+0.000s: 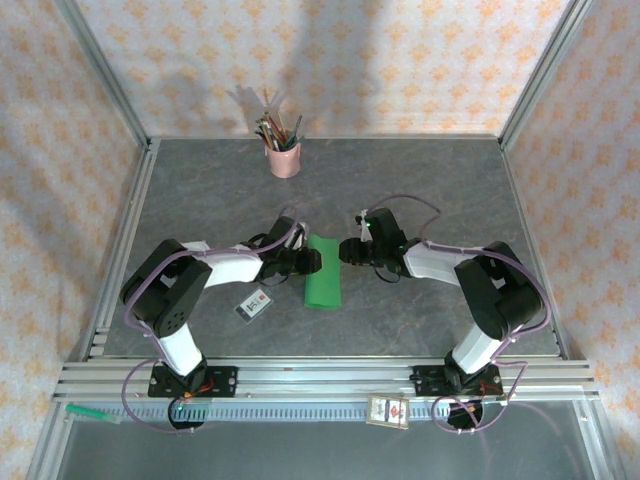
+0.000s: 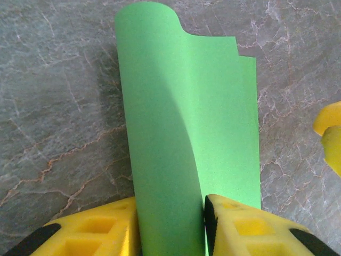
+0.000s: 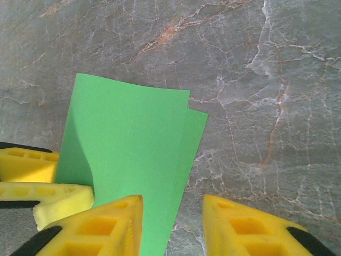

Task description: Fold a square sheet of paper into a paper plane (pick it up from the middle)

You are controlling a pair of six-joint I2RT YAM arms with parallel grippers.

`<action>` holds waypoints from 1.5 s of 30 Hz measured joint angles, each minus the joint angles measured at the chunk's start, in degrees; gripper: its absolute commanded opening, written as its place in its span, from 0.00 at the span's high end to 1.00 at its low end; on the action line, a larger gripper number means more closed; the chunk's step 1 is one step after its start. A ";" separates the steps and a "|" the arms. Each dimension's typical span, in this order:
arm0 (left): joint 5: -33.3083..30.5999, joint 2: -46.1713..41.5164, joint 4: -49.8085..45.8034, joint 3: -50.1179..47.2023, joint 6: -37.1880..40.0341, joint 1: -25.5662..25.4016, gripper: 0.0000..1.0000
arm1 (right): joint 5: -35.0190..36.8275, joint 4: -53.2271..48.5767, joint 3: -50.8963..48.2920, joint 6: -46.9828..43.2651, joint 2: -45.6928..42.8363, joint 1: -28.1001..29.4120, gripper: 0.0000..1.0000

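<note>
The square sheet of paper (image 1: 322, 272) lies near the middle of the grey marbled desk (image 1: 420, 190), folded over into a narrow green strip that runs from far to near. It sits directly between the two arms, which reach in from either side.

The left gripper (image 2: 170, 213) is at the strip's left edge. In the left wrist view, the upper flap of the paper curls up off the lower layer and passes between the yellow fingers (image 2: 101, 229), filling the gap from one to the other. Both fingers appear to touch the raised curl. Whether they are pressing it or only flanking it cannot be told.

The right gripper (image 3: 173, 213) is at the strip's right edge, low over the desk. Its fingers (image 3: 256, 229) stand moderately apart and hold nothing. The one on the left of the right wrist view is over the paper's border, and the other is over bare desk. The paper's edge runs through the gap between them.

A pink cup (image 1: 283, 158) of pens stands at the far edge of the desk, well apart from the paper. A small white card (image 1: 255, 305) lies near the left arm, just to the left of the strip.
</note>
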 measured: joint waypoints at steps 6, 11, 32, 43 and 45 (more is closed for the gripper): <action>-0.09 0.09 -2.16 0.98 2.16 0.24 0.57 | 0.24 -1.27 0.00 -0.59 0.00 0.00 0.66; -0.09 0.90 -4.33 2.49 3.91 0.26 0.57 | 0.17 -2.12 0.17 -0.61 0.00 0.00 0.66; -1.99 3.82 -13.73 8.92 9.86 -0.31 0.62 | -0.20 -4.42 2.36 -1.64 0.85 -1.07 0.67; -4.85 4.83 -16.81 11.15 11.80 -1.81 0.59 | -4.72 -4.07 6.01 0.15 5.92 -1.46 0.70; -5.27 4.85 -16.94 11.26 12.11 -2.05 0.59 | -4.83 -4.04 6.56 0.48 6.82 -1.46 0.70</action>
